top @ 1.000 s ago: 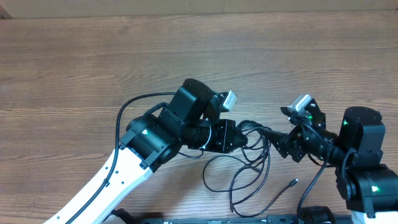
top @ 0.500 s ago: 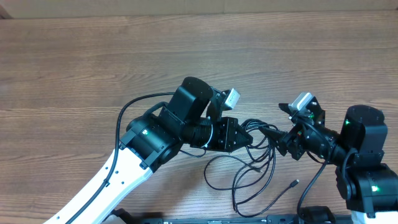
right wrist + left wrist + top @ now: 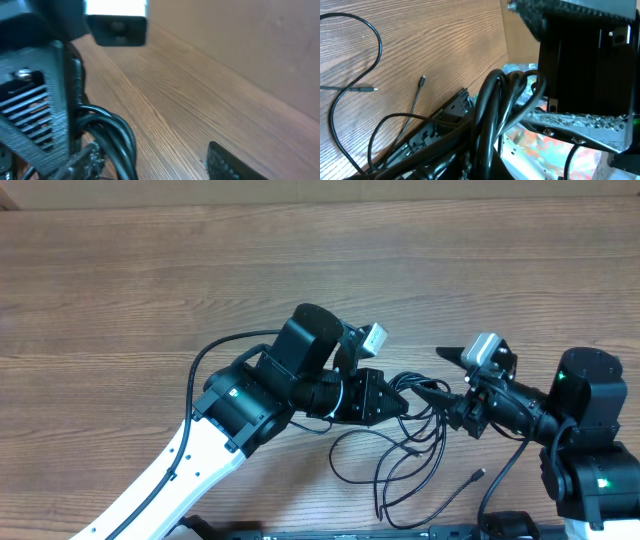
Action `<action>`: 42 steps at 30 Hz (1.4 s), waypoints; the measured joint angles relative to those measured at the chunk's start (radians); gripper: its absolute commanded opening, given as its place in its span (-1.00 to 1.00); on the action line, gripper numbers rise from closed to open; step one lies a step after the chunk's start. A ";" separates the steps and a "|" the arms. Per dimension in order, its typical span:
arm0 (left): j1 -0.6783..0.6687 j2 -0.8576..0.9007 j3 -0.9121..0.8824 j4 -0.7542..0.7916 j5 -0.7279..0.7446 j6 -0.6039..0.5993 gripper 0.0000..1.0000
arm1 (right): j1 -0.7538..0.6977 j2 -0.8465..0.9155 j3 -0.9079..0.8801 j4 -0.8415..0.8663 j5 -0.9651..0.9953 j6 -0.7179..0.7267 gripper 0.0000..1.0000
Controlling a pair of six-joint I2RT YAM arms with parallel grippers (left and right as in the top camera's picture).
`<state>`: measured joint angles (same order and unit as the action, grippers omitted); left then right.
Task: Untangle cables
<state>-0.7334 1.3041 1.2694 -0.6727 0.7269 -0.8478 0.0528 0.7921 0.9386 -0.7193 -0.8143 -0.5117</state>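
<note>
The cables (image 3: 405,465) are thin black cords in loose loops hanging above the wooden table, with a plug end (image 3: 482,473) at the lower right. My left gripper (image 3: 400,402) is shut on the bunched upper part of the cables, which shows close up in the left wrist view (image 3: 490,110). My right gripper (image 3: 432,372) is open, its fingers spread wide; the lower finger lies against the bundle next to the left gripper. In the right wrist view the cables (image 3: 120,140) sit by one finger, and the gap (image 3: 150,160) holds nothing.
The wooden table (image 3: 150,270) stretches far and left. Loose strands and a small plug (image 3: 422,79) hang below the left gripper. The left arm's thicker fixed wire (image 3: 215,345) arcs over its body. The table's front edge is close to the loops.
My right gripper has closed a little. The left gripper has shifted slightly right with the cables, and the loops have moved a little.
</note>
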 measured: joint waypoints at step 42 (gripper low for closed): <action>-0.005 0.000 0.000 -0.132 -0.522 -0.018 -0.92 | 0.001 0.073 0.000 -0.083 -0.191 0.167 -0.89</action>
<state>-0.7380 1.3037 1.2697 -0.8043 0.2050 -0.8654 0.0536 0.8650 0.9386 -0.8021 -1.0050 -0.3443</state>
